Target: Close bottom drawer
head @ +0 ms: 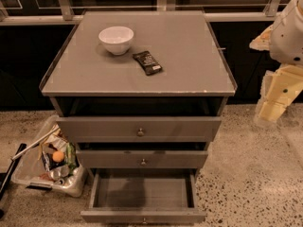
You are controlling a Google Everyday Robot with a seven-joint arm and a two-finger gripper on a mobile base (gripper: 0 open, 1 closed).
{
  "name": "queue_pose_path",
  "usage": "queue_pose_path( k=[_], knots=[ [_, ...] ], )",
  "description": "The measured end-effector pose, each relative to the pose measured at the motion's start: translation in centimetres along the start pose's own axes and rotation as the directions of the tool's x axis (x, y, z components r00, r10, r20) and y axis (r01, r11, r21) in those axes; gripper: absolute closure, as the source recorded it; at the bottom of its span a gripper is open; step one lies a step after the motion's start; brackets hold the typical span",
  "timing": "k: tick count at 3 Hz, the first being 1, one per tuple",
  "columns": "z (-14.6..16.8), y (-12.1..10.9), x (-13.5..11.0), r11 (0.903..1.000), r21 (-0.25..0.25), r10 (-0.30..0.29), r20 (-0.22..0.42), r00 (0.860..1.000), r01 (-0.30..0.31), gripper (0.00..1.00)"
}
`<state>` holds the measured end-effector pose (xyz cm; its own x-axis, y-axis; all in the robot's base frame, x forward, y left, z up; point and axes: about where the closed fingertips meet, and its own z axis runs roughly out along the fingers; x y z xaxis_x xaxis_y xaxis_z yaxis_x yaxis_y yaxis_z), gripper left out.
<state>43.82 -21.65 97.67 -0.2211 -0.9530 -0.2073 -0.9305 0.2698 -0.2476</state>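
Observation:
The grey cabinet (137, 65) stands in the middle of the view with three knobbed drawers. The bottom drawer (143, 193) is pulled far out, its plain grey inside bare and its front at the lower edge of the view. The middle drawer (142, 159) and the top drawer (139, 128) above it stick out a little. My arm is at the right edge, well right of the cabinet and above the floor. Its gripper (271, 109) hangs pale and cream-coloured above the cabinet top's height, far from the bottom drawer.
A white bowl (116, 39) and a dark snack bar (147, 62) lie on the cabinet top. A clear bin (47, 167) full of items sits on the floor left of the drawers. Speckled floor lies to the right. A dark railed wall runs behind.

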Motion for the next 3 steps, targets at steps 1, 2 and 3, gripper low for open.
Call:
queue_pose_path(
  k=[1, 2, 3],
  knots=[
    [0.0, 0.0, 0.0, 1.0, 0.0, 0.0, 0.0, 1.0, 0.0, 0.0],
    [0.5, -0.1, 0.2, 0.9998, 0.0, -0.022, 0.018, 1.0, 0.022, 0.0],
    [3.0, 1.1, 0.4, 0.9985, -0.04, -0.034, 0.055, 0.998, 0.036, 0.0]
  ],
)
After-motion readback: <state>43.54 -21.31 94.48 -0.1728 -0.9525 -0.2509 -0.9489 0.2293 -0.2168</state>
